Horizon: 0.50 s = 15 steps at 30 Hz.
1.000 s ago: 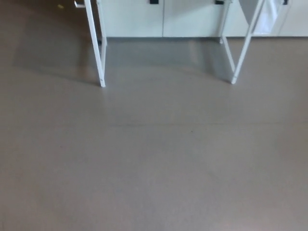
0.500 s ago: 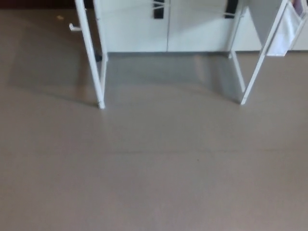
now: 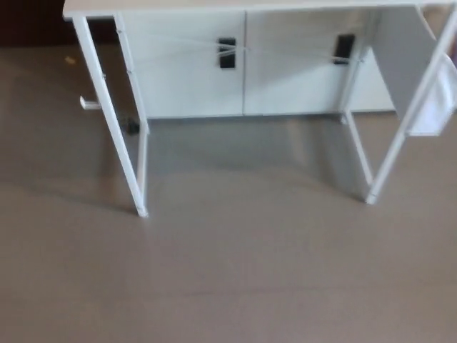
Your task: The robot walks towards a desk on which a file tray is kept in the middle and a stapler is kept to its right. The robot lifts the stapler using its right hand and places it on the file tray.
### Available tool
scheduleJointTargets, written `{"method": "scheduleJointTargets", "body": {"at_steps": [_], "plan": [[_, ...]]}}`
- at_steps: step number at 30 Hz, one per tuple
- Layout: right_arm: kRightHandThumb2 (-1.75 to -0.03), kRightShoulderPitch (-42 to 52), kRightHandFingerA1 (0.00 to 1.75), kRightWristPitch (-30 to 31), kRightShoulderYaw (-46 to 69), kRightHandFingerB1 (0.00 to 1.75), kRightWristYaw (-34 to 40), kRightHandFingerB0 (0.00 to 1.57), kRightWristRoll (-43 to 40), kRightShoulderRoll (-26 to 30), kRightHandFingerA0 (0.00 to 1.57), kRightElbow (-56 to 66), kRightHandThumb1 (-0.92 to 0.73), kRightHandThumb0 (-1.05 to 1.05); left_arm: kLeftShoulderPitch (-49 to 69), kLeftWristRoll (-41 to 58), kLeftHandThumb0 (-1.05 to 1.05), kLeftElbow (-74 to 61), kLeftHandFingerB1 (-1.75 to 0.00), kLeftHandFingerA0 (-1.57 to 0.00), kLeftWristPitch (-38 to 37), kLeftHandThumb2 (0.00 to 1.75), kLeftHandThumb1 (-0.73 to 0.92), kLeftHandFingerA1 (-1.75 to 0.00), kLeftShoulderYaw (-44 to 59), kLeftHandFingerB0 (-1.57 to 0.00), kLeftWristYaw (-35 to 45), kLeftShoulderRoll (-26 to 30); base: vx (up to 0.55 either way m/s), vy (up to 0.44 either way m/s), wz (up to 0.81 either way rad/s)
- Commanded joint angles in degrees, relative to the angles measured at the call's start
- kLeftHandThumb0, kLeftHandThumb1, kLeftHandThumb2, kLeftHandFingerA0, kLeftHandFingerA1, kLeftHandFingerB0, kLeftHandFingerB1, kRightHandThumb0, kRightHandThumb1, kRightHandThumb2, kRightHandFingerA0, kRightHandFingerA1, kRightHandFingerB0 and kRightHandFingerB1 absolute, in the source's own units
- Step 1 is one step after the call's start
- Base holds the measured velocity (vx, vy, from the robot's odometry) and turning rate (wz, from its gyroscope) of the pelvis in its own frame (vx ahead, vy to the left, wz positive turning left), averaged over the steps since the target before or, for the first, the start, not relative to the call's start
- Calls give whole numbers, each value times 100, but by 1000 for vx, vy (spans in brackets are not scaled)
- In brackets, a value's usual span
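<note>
Hands first: neither the left hand nor the right hand is showing in your head view, so you are getting no arm pose and you cannot tell whether either one is open, closed or gripping anything.

Your camera is looking down and forward at the desk, which is running across the top of the picture. Only the thin front edge of its white top is showing. The surface itself is being cut off by the upper border, so you are seeing neither the stapler nor the file tray.

The front left leg is slanting down to the floor, and the front right leg is slanting down from the other side. A pale white panel is hanging just beside the right leg at the picture's edge; what it is, you cannot tell.

Behind the desk a white cabinet is standing, and two black handles, the left handle and the right handle, are sitting on its doors. A small white hook-like piece is sticking out from the desk's left side, and a small dark item is resting by the cabinet's foot.

The grey-brown floor is filling the lower half of the view. The picture is coming through soft, and no brand, label or writing is reading clearly anywhere.
</note>
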State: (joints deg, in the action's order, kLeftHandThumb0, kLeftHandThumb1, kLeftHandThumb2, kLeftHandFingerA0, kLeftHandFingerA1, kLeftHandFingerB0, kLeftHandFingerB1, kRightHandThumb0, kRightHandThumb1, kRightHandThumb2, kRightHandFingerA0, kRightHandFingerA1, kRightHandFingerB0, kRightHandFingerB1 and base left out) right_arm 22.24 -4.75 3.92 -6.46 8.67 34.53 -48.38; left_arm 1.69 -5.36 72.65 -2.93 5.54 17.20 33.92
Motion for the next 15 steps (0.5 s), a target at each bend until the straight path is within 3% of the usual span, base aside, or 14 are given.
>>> {"method": "scheduleJointTargets", "body": {"at_steps": [1,2,3,4,5,6,7,8,9,10,15], "plan": [[-116,0,13,11,46,4,-4,0,-2,75,0,-34,-81,-105,21,57,-81,17,-79,-29,-80,75,66,-87,58,-31,36,101,484,-249,51],[-116,-1,13,10,46,4,-4,0,-2,75,0,-35,-81,-105,22,59,-81,19,-79,-29,-83,75,66,-87,61,-31,36,100,435,-161,19],[-116,9,13,4,45,4,-2,0,-1,71,0,-46,-81,-105,14,48,-87,26,-76,-33,-67,108,50,-78,56,-36,9,91,378,-109,2],[-116,10,13,2,45,4,-2,0,-1,71,0,-48,-81,-105,12,47,-81,23,-79,-29,-51,76,65,-86,57,-31,18,95,320,-88,-1],[-116,10,13,1,45,4,-2,0,-1,71,0,-50,-81,-105,14,8,-86,20,-75,-33,-84,108,51,-78,20,-36,36,109,403,-66,3],[-116,5,13,-1,41,4,-3,0,2,69,0,-58,-81,-105,22,-8,-86,19,-75,-33,-101,108,51,-78,4,-36,41,117,409,-39,-6],[-116,3,13,-1,39,4,-4,0,3,69,0,-61,-81,-105,44,-106,-82,-2,-77,-32,-156,75,68,-85,-87,-33,-24,137,390,8,-11],[-116,2,13,-3,39,4,-3,0,3,69,0,-63,-81,-105,63,-52,-78,-14,-76,-31,-193,75,68,-84,-47,-31,19,135,376,37,-21],[-116,2,13,-4,39,4,-3,0,3,69,0,-65,-81,-105,68,-7,-78,-16,-76,-31,-198,75,68,-84,-17,-31,49,132,383,82,-34],[-116,1,13,-5,39,4,-3,0,3,69,0,-67,-81,-105,58,24,-88,11,-76,-34,-172,108,51,-79,18,-37,12,111,444,107,-32],[-116,-1,13,-6,40,4,-4,0,4,68,0,-69,-81,-105,50,80,-86,25,-75,-33,-113,107,50,-78,95,-36,17,92,572,121,-51]]}}
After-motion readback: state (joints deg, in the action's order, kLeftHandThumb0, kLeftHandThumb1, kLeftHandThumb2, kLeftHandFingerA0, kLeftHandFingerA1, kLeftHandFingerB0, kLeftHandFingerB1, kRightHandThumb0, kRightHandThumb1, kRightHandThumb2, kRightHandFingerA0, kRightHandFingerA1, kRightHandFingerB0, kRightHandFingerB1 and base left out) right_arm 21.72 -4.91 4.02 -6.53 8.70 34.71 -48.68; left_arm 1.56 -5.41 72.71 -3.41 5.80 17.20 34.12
